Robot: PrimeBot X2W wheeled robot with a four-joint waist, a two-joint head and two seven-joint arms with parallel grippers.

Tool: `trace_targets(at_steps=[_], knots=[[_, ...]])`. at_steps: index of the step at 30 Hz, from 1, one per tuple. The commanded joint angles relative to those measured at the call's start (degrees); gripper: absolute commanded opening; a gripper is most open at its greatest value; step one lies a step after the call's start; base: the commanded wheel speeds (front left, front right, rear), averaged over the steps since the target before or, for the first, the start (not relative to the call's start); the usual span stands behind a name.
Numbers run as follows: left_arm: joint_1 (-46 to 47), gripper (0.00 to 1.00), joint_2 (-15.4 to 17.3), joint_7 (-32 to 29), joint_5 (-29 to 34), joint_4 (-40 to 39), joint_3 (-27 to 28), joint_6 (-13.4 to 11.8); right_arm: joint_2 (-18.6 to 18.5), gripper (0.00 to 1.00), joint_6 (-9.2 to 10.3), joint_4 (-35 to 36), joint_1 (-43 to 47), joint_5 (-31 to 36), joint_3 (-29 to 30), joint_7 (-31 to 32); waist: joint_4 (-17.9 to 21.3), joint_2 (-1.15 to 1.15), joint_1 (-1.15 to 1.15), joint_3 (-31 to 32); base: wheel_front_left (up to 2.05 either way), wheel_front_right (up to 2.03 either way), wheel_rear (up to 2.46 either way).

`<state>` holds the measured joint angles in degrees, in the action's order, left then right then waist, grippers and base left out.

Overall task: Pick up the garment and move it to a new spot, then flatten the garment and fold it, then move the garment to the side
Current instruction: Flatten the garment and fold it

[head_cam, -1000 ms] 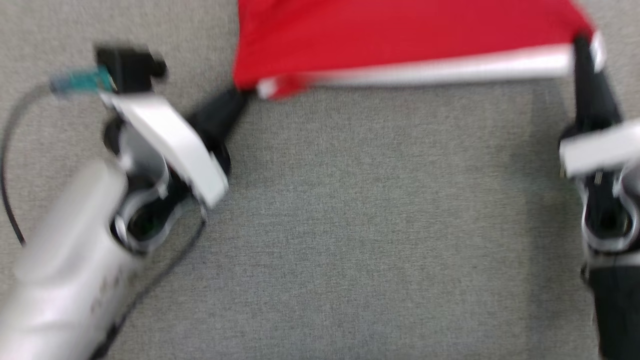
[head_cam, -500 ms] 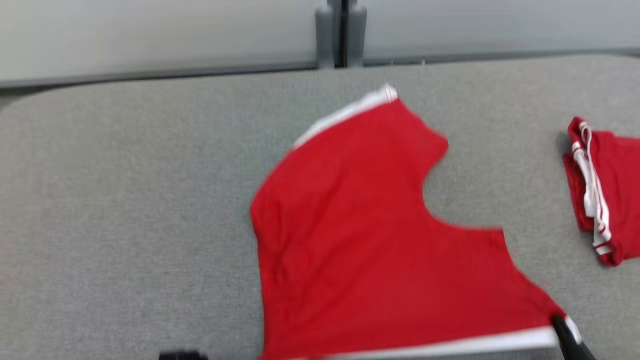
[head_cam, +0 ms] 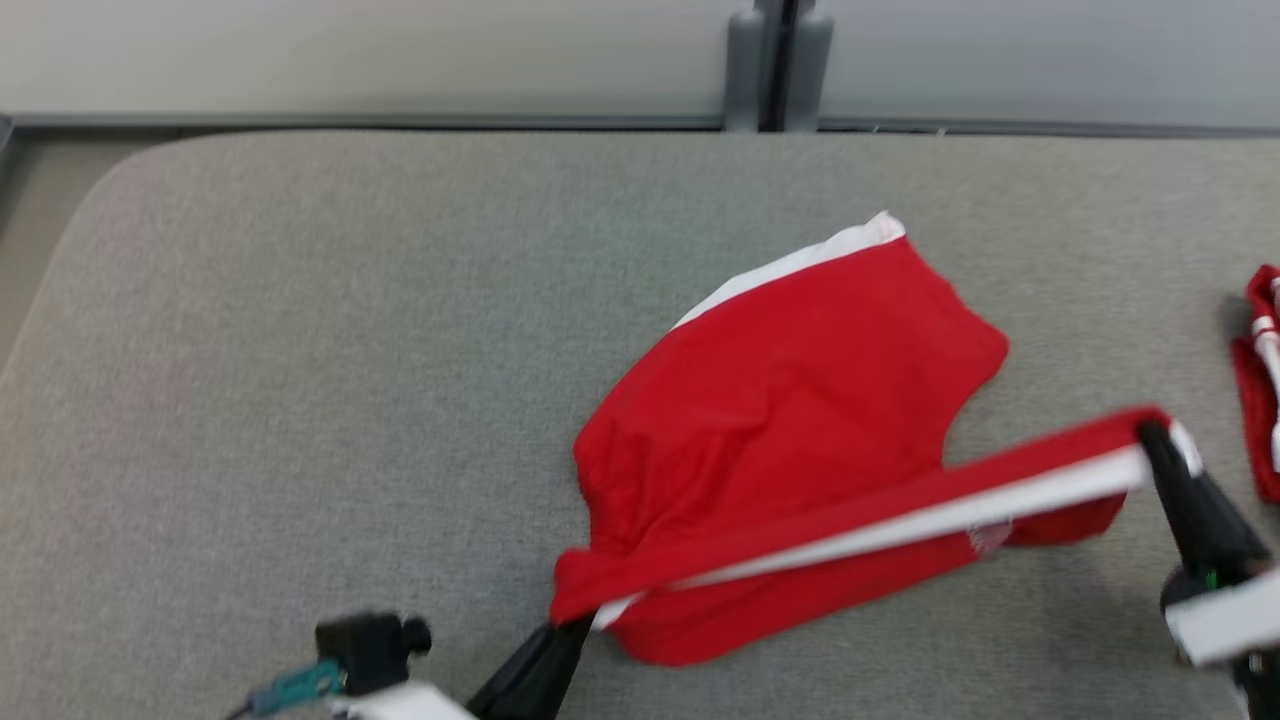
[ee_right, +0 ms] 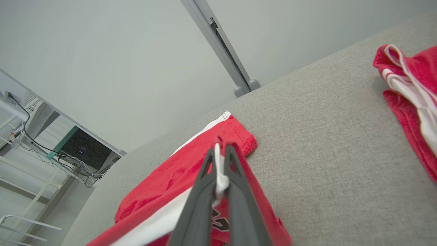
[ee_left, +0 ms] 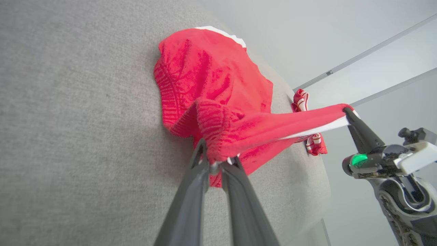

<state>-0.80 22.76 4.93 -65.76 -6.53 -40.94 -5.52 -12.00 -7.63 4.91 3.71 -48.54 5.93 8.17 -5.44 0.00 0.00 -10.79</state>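
Fold step, likely. Left gripper (head_cam: pixel 575 628) and right gripper (head_cam: pixel 1152 436) each pinch a hem end of the garment (head_cam: pixel 800 400), taut between them. Next: lay the hem forward, beyond both grippers.

Bright, even, diffuse light, no glare. The head view is softly motion-blurred, worst at 4 and 7 o'clock, where the right pincer (head_cam: pixel 1152 438) and left pincer (head_cam: pixel 572 628) smear. The lifted red garment (head_cam: pixel 800 400) casts a faint shadow on the grey counter (head_cam: pixel 300 350). The wrist views are sharper, with wide-angle stretch at the edges.
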Motion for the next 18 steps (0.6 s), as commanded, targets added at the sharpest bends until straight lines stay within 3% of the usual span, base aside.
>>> trace_targets(at_steps=[1, 5, 10, 18], knots=[[3.10, 0.00, -0.51, -1.08, -0.47, -1.43, 0.40, 0.43, -0.41, 0.00, 0.16, -1.08, -4.46, 1.11, 0.06, 1.56, -3.05, 0.00, 0.00, -4.34, 0.00, 0.00, 0.00], [10.28, 0.00, -3.29, -4.81, -2.26, -3.44, 0.68, 1.46, -2.45, 0.00, 0.13, -5.63, -16.14, 4.94, -0.25, 6.53, -6.91, 0.00, 0.00, -8.01, 0.00, 0.00, 0.00], [18.55, 0.00, -7.31, -7.63, -2.22, -0.18, 0.54, 0.53, -4.23, 0.00, 0.13, -12.87, -27.67, 9.01, -1.02, 10.64, -10.90, 0.00, 0.00, -11.17, 0.00, 0.00, 0.00], [26.08, 0.00, -10.67, -10.44, -2.73, 8.24, 0.33, 1.15, -5.45, 0.00, 0.13, -21.54, -38.16, 13.60, -3.92, 13.14, -13.34, 0.00, 0.00, -13.13, 0.00, 0.00, 0.00]])
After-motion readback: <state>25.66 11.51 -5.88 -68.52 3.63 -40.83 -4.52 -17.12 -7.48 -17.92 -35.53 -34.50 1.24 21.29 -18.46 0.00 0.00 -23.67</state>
